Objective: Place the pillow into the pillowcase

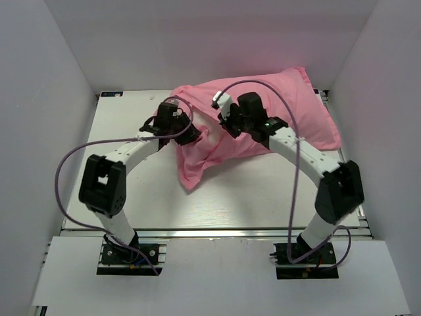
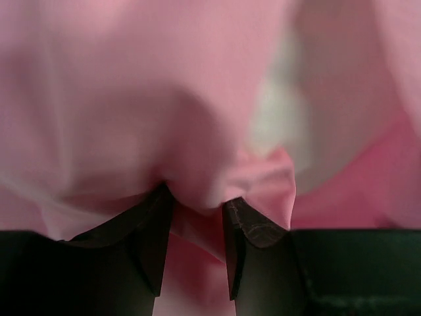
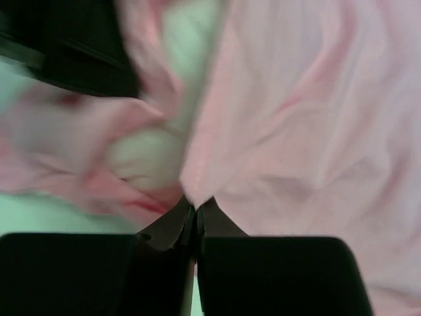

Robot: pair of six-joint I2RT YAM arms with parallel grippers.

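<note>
The pillowcase (image 1: 289, 112) sat at 1 o'clock on our table (image 1: 250, 197), pillow (image 3: 141, 155) mostly inside. We had the right tool (image 3: 195, 204) clamped on its hem at the 9 o'clock end, probably to tug the mouth over.

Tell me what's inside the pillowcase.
The pillowcase bulges full. A patch of white pillow shows at its open mouth; the rest is hidden under pink fabric.
</note>
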